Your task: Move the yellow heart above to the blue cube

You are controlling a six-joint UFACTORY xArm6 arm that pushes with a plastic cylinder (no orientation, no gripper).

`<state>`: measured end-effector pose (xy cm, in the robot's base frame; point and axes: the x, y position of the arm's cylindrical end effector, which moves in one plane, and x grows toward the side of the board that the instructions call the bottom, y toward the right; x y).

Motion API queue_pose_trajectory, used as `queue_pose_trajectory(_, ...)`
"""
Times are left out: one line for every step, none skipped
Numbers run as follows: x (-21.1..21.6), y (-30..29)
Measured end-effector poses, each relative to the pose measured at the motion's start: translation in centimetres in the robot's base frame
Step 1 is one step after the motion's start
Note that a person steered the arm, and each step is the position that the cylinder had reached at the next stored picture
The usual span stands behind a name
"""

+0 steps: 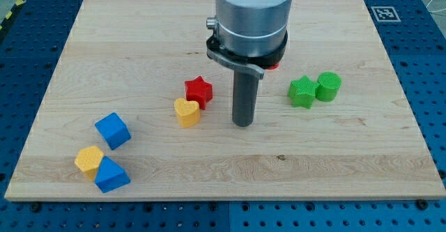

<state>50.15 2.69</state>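
Since the yellow heart [186,111] is a small, rigid, light-looking block sitting flat on the smooth wooden tabletop [139,37], I expect it to slide easily and to spin if I catch it off-centre, so I would press on the middle of its right-hand side, the side away from the blue cube [112,130], rather than on a lobe or the point. It lies a little left of the board's middle, just beside and perhaps touching the red star [198,92], which sits at its upper right; the blue cube is well apart, toward the view's lower left, with a yellow block [88,159] and another blue block [111,175] huddled below it. My end effector is a plain rod with nothing to open or close and it holds nothing; my tip [242,125] rests on the board to the right of the heart, near it but with bare wood between them, touching no block. A red cylinder [274,65] peeks from behind the arm, and a green star [302,92] and green cylinder [328,86] stand together farther right.
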Motion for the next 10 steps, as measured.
queue_pose_trajectory(-2.0, -1.4)
queue_pose_trajectory(-1.7, -4.2)
queue_pose_trajectory(0.4, -7.6)
queue_pose_trajectory(1.8, -11.5)
queue_pose_trajectory(2.4, -15.3)
queue_pose_trajectory(1.5, -15.9)
queue_pose_trajectory(-0.8, -15.9)
queue_pose_trajectory(-2.7, -15.9)
queue_pose_trajectory(-3.0, -18.2)
queue_pose_trajectory(-3.9, -20.3)
